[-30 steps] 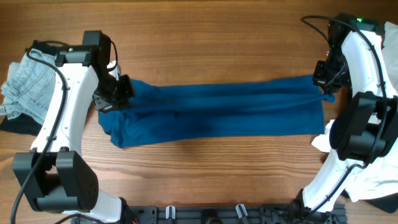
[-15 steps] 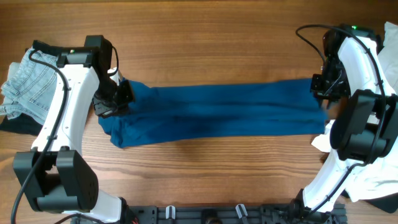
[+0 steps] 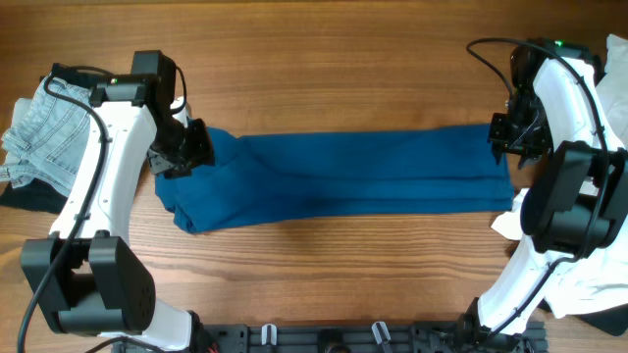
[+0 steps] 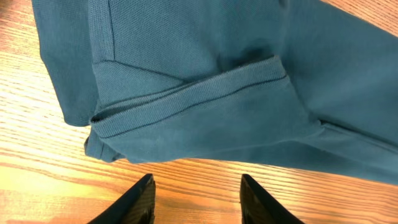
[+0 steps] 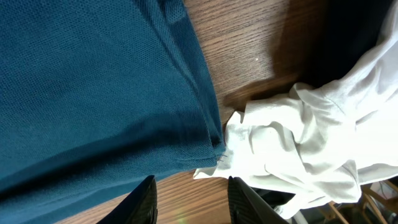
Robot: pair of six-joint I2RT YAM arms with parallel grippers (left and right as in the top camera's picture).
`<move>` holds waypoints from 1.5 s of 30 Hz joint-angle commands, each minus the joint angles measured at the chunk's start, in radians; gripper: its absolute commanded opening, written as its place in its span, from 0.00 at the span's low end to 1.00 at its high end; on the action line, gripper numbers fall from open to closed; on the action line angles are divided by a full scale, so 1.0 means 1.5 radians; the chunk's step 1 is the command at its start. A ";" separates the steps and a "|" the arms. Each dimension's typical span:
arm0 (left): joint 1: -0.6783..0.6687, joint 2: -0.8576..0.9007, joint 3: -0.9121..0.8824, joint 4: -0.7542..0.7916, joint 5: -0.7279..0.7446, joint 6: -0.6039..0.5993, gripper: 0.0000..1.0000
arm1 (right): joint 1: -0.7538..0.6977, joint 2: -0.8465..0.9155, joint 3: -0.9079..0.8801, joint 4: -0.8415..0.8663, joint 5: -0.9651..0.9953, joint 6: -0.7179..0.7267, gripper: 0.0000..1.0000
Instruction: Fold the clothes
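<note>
The deep-blue shirt (image 3: 343,176) lies on the wooden table (image 3: 324,59) as a long folded strip running left to right. My left gripper (image 3: 183,155) hovers at its left end, open; in the left wrist view the gripper (image 4: 196,199) has only bare wood between its fingers and the ribbed sleeve cuff (image 4: 186,99) lies just beyond. My right gripper (image 3: 510,137) sits at the shirt's right end, open too; in the right wrist view the gripper (image 5: 189,200) is empty over wood, the shirt's edge (image 5: 93,93) just ahead of it.
Pale denim shorts (image 3: 44,132) lie on a black garment (image 3: 22,196) at the far left. A crumpled white garment (image 3: 574,279) lies at the right, close to the shirt's corner (image 5: 298,149), with dark cloth (image 5: 354,37) behind it.
Both grippers have opened and let go of the shirt's ends. The shirt's strip has settled flat, and the arms have barely shifted.
</note>
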 commanded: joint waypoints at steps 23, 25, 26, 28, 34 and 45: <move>-0.109 0.084 -0.160 0.368 0.014 0.134 0.56 | -0.004 -0.018 -0.004 0.009 -0.023 -0.012 0.40; -0.117 0.084 -0.160 0.371 0.014 0.134 0.41 | -0.004 -0.018 -0.004 0.009 -0.023 -0.012 0.40; -0.120 0.084 -0.160 0.370 0.014 0.134 0.35 | -0.004 -0.018 -0.004 0.009 -0.023 -0.012 0.40; -0.124 0.084 -0.160 0.363 0.013 0.134 0.12 | -0.004 -0.018 -0.004 0.008 -0.023 -0.012 0.40; -0.124 0.083 -0.160 0.365 0.011 0.135 0.04 | -0.004 -0.018 -0.004 0.008 -0.023 -0.012 0.40; -0.124 0.086 -0.157 0.394 0.006 0.106 0.64 | -0.004 -0.018 -0.004 0.008 -0.024 -0.012 0.40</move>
